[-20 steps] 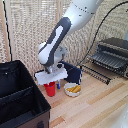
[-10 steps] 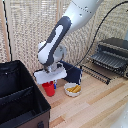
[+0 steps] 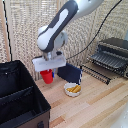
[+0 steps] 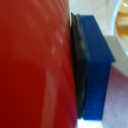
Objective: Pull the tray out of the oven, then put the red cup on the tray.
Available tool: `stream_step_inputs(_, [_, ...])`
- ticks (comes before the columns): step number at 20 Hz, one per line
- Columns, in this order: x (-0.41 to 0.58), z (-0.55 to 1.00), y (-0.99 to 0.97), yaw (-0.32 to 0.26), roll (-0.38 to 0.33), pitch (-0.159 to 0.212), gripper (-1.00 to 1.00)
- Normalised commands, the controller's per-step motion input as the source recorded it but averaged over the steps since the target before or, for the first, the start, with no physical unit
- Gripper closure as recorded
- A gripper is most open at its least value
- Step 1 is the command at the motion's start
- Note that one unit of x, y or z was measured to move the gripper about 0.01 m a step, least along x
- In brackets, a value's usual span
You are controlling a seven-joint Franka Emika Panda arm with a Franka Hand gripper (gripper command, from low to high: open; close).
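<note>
One small bright red cup point(image 3: 46, 76) is rising off the table | gripper point(image 3: 48, 70) clamping it | slatted grey metal tray point(image 3: 101, 67) already pulled out, awaiting it

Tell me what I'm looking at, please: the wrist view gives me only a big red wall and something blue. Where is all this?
Observer: The red is the red cup. In the exterior view it is right under the arm's end, beside an upright dark blue panel.
Operator: Is anything big nearby?
Observer: A large black box stands at the exterior view's left, close to the cup.
Operator: And the oven?
Observer: The oven is at the exterior view's right. The tray sticks out in front of it, and the cup is not on it.
</note>
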Motion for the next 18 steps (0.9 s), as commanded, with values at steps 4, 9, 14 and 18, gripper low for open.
stream_step_inputs(4, [0.233,0.84,-0.04,-0.179,0.021,0.0,1.0])
stream_step_inputs(9, [0.242,0.68,-0.05,-0.229,-0.004,-0.006,1.0])
stream_step_inputs(14, [0.173,0.67,-0.12,-0.264,-0.007,-0.003,1.0])
stream_step_inputs(18, [0.068,0.67,-0.42,-0.225,0.021,0.0,1.0])
